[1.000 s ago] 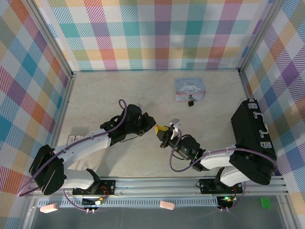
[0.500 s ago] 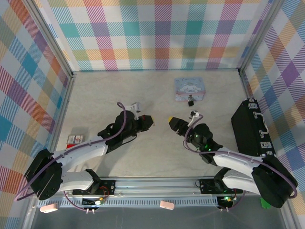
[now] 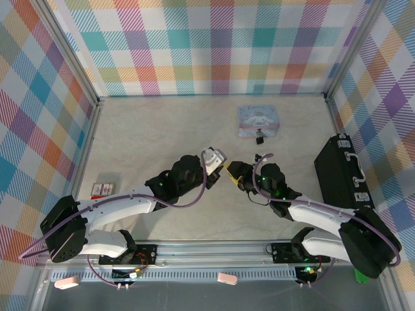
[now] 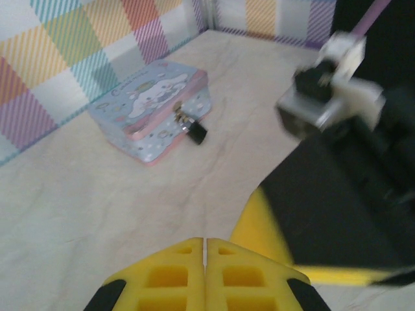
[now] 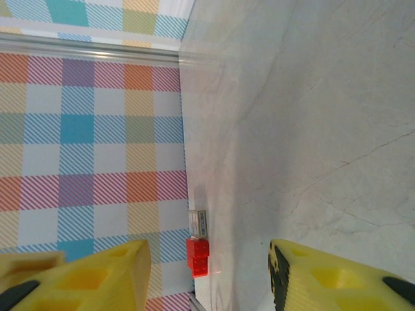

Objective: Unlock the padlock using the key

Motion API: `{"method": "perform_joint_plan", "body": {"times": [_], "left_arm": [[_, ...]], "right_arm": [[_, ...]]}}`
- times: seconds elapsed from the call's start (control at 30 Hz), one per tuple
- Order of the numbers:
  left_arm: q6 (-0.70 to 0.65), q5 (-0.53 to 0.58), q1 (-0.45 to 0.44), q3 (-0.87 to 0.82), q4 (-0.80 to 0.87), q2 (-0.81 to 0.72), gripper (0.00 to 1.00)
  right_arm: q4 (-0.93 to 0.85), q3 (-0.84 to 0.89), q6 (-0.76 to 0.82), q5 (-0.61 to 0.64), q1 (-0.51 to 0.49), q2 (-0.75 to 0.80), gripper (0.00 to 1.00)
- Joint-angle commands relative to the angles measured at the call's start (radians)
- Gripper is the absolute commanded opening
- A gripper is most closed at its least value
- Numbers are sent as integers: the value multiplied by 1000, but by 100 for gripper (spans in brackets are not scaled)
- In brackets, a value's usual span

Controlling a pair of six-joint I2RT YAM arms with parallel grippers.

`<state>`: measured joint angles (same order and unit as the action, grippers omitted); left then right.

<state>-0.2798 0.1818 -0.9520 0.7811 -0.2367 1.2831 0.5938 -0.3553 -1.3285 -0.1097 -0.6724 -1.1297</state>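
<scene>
Overhead, the left claw (image 3: 220,170) and the right claw (image 3: 233,170) meet nearly tip to tip above the middle of the table (image 3: 149,129). Their yellow fingers are too close together there to judge either grip. The wrist cameras settle that. The left claw (image 4: 205,275) has its two yellow pads pressed flat together, with a thin seam between them and nothing to be seen in it. The right claw (image 5: 207,278) stands wide apart, with bare tabletop between its fingers.

From above, the padlock (image 3: 259,137) is a dark speck beyond both claws and a little to their right, well apart from them, at the near edge of the pale blue tin (image 3: 258,120). The left wrist view shows more: ahead of the claw, the padlock (image 4: 196,133) hangs by its shackle from the front of the tin (image 4: 149,103). Just right of that claw looms the blurred right arm (image 4: 337,103). Past the right claw's fingers, a small red box (image 5: 198,257) lies at the foot of the checked wall (image 5: 97,129).
</scene>
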Motion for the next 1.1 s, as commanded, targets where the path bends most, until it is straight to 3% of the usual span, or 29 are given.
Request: {"method": "perform_joint_plan", "body": {"times": [0.0,0.33,0.63,0.77,1.07], "left_arm": [[-128,35,11,-44,-18,-40,0],[51,-364,104,-176,-346,-96,0],[195,-680,247,-328,-898,-14,0],[233,-744,266,-312,-1060,78,0],[265,-786,269,-247,-1104,184,0]], "right_arm": [[-99,-14,9,23,2,59,51],[97,-14,-148,-110,4,19,50],[306,2,-248,-163,4,-39,44],[354,2,-280,-172,4,-40,40],[358,16,-292,-163,3,5,31]]}}
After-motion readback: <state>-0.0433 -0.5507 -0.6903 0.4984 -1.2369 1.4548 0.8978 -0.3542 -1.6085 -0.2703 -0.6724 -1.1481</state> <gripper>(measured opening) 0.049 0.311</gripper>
